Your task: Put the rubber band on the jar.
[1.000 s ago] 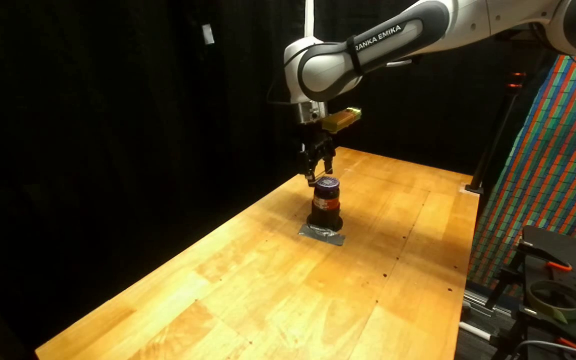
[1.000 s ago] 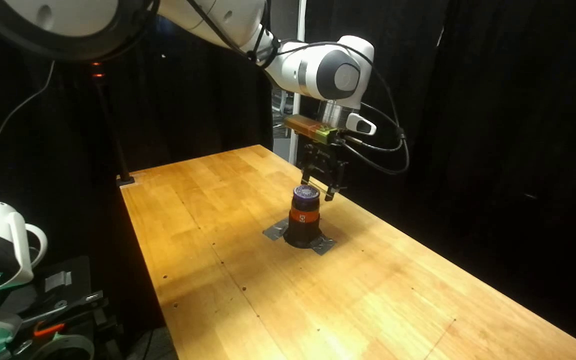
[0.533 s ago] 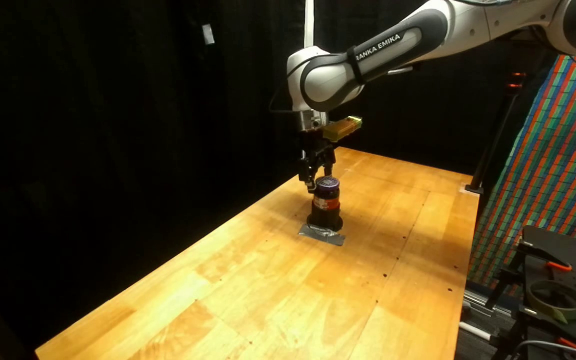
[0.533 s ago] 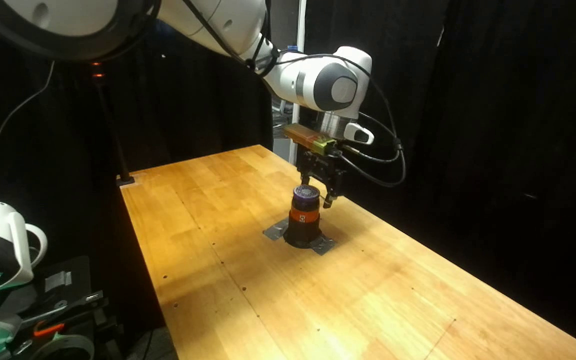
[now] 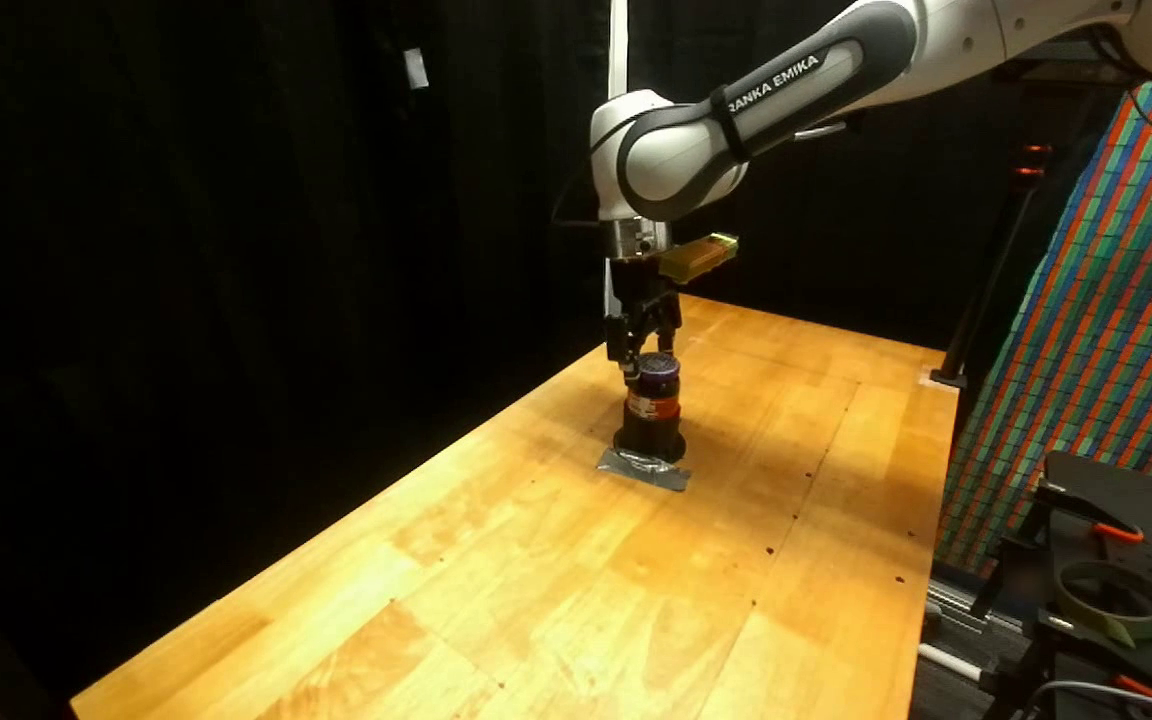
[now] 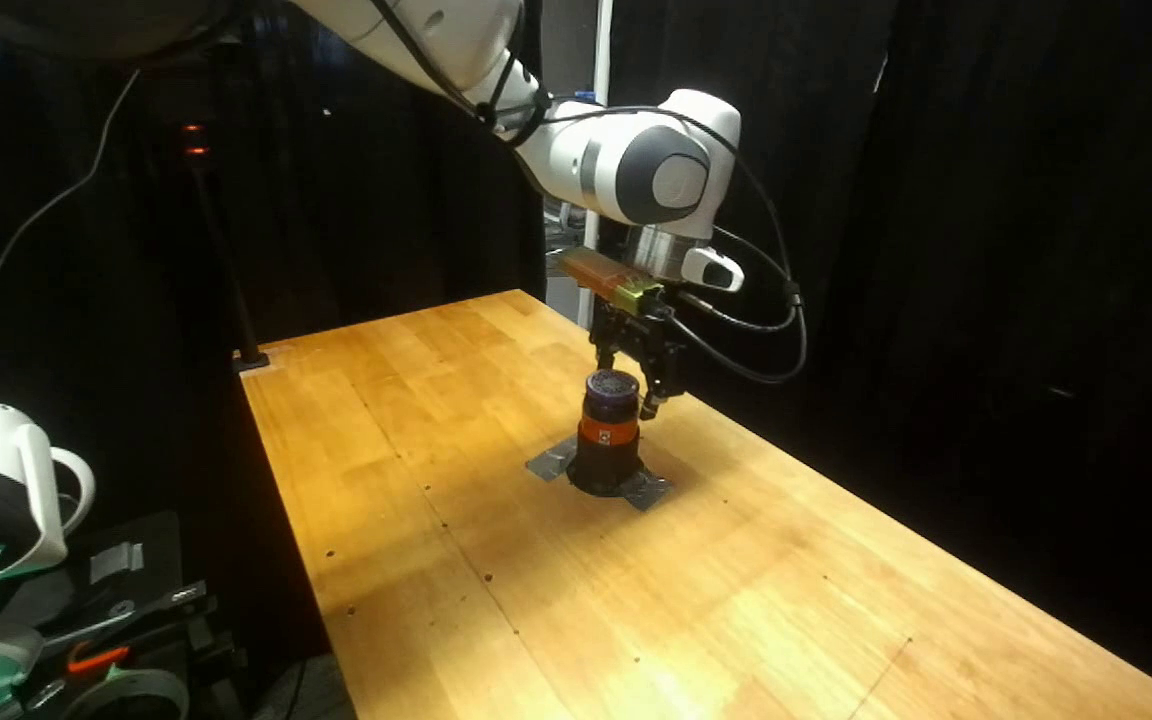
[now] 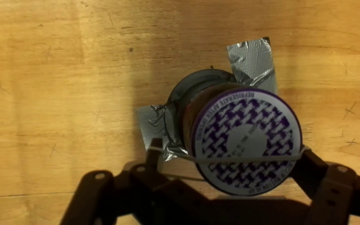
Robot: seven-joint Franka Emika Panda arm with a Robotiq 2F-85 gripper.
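The jar (image 5: 654, 402) is dark with an orange-red label and a purple and white lid. It stands upright in a black round holder, and shows in both exterior views (image 6: 610, 430) and in the wrist view (image 7: 245, 125). My gripper (image 7: 230, 148) is open, its fingers spread on two sides of the lid. The thin pale rubber band (image 7: 245, 159) is stretched around both fingertips. One strand crosses over the lid; the other goes out of sight behind the lid's edge. In both exterior views the gripper (image 5: 649, 362) (image 6: 626, 388) is low at the jar's top, and the band is hard to see.
The black holder (image 6: 604, 470) is fixed to the wooden table (image 5: 556, 600) with grey tape (image 7: 255, 62). The table's edge (image 6: 786, 450) runs well away from the gripper. A black side stand with a tape roll (image 5: 1111, 600) is beside the table.
My gripper has come down to lid height and then shifted a little over the jar, carrying the stretched band. The jar and holder have not moved.
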